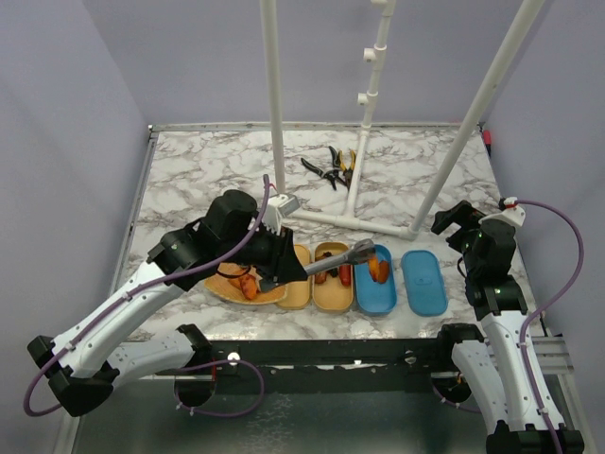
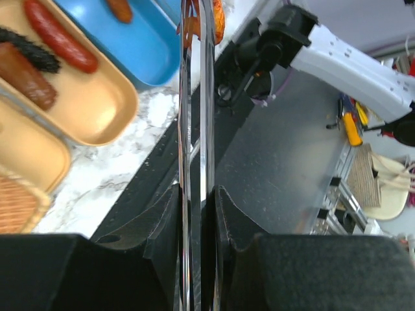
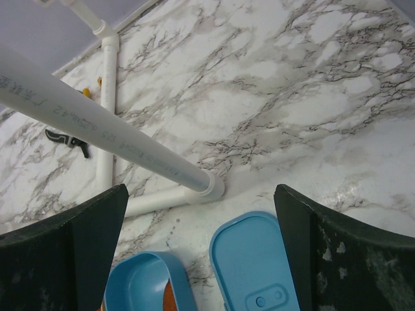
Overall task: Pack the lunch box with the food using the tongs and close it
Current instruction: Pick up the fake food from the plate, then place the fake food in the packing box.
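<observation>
1. The left gripper (image 2: 196,197) is clenched on the tongs (image 2: 196,123), its fingers (image 2: 165,223) pressing the two metal arms nearly together.
2. The tongs reach out over the near half of the table (image 1: 416,180), right of its middle. An orange piece (image 2: 218,16) sits at their tips, apparently pinched between them.
3. The tips hang over the blue lunch box (image 1: 373,298), which lies open by the near edge. Its lid (image 1: 423,282) lies flat just beside it, toward the right edge.
4. On the box's other side is a tan tray (image 1: 331,295) holding a red sausage (image 2: 61,39) and a dark brown sausage (image 2: 26,74).
5. Further toward the left edge, a wicker plate (image 1: 222,287) carries more orange pieces.
6. The right gripper (image 1: 458,225) is released, jaws spread wide and holding nothing, above the table near its right edge.
7. Pliers (image 1: 331,168) lie toward the far edge.
</observation>
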Tool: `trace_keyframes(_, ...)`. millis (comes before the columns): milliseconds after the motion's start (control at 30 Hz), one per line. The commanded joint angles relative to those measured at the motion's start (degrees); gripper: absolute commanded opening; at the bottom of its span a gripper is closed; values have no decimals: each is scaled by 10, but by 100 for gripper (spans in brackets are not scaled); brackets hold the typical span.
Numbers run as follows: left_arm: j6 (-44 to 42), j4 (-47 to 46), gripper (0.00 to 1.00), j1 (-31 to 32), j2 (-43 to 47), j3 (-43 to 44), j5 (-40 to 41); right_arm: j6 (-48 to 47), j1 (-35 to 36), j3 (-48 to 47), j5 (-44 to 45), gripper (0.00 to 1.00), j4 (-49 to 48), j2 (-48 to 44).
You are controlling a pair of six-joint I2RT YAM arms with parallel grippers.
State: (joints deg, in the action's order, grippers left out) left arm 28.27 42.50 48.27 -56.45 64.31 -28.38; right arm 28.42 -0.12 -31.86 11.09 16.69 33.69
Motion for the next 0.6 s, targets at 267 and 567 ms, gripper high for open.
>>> trace_keyframes(267,29,-97,1,68,-21,-78,21,-12,-1,2,14,100,12,-2)
trace_keyframes(567,11,-118,1,67,-39,-79,22,-11,-1,-1,11,100,11,3)
